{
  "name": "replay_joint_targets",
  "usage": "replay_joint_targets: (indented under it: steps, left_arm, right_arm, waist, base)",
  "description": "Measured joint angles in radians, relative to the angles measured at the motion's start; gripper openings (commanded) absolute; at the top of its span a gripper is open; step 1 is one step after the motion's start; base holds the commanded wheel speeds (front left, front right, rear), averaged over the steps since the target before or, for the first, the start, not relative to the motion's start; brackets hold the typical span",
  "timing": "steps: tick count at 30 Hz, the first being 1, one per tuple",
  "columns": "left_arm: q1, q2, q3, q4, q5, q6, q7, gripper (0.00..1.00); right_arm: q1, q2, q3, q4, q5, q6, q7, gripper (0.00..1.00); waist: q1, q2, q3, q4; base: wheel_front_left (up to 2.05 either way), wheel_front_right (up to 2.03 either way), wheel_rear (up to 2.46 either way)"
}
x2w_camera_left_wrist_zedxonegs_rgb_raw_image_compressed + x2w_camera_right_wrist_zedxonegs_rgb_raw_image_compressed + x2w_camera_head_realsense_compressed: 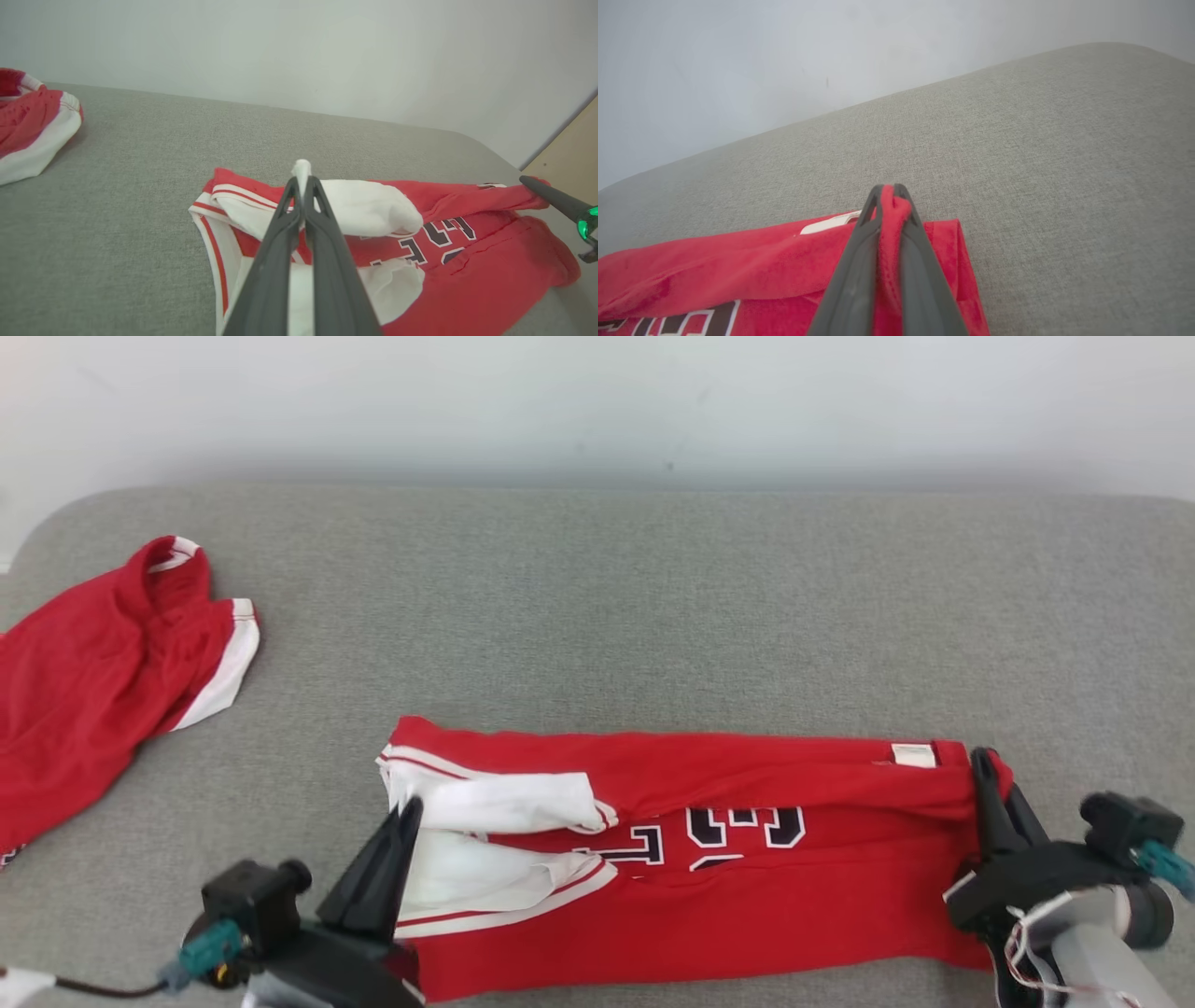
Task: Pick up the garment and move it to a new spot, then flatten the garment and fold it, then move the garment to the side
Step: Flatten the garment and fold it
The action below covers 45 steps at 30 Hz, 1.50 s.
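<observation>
Two red pieces of clothing lie on the gray couch top [653,597] before us. At the far left, well apart from the rest, a crumpled red shirt [84,681] with white trim rests near the edge of the couch top, partly cut off by the head view. Next comes our left gripper [409,810], rising from the lower left. Its fingers [275,252] are pressed together on a white edge of the garment [747,905], and in the left wrist view a tuft of white cloth pokes out between the tips. The garment itself, a red jersey with white panels and red-and-white trim at its left end, lies stretched lengthwise across the near part of the couch top, folded over on itself into a long band. White cloth bunches at that left end, just beside our left gripper. Toward the middle, dark letters [738,829] outlined in white show partly under a fold of red cloth. Farther right, a small white label [913,755] sits on the far edge of the garment. At the far right our right gripper [982,763] is clamped tight on the red corner of the garment, and the right wrist view shows a pinch of red cloth squeezed between its tips. Behind everything stands a pale wall [597,401].
</observation>
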Motion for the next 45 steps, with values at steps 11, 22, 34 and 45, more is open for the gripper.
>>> replay_joint_targets:
  steps: [11,22,34,45]
  left_arm:
    - [0.122,-0.082,0.081,0.101,0.051,-0.019,0.0,0.0]
    - [0.166,-0.147,0.229,0.135,0.146,-0.01,0.0,1.0]
    - [0.315,-0.206,0.45,-0.011,0.392,0.026,0.0,1.0]
    - [0.364,-0.272,0.532,-0.006,0.517,-0.082,0.0,1.0]
  right_arm:
    - [0.098,-0.015,0.003,-0.009,0.023,0.0,0.0,0.0]
    - [0.103,-0.022,-0.017,0.007,0.03,0.0,0.003,1.0]
    - [0.142,-0.022,-0.06,0.09,-0.012,0.0,0.026,1.0]
    - [0.063,0.006,-0.056,0.291,-0.058,0.0,0.025,1.0]
  waist:
    - [0.0001,0.0,-0.033,0.0]
    - [0.0002,0.0,-0.073,0.014]
    - [0.0,0.0,-0.154,0.032]
    - [0.0002,0.0001,-0.172,0.06]
  base:
    - [0.0,0.0,0.0]
    - [0.0,0.0,0.0]
    - [0.0,0.0,0.0]
    - [0.0,0.0,0.0]
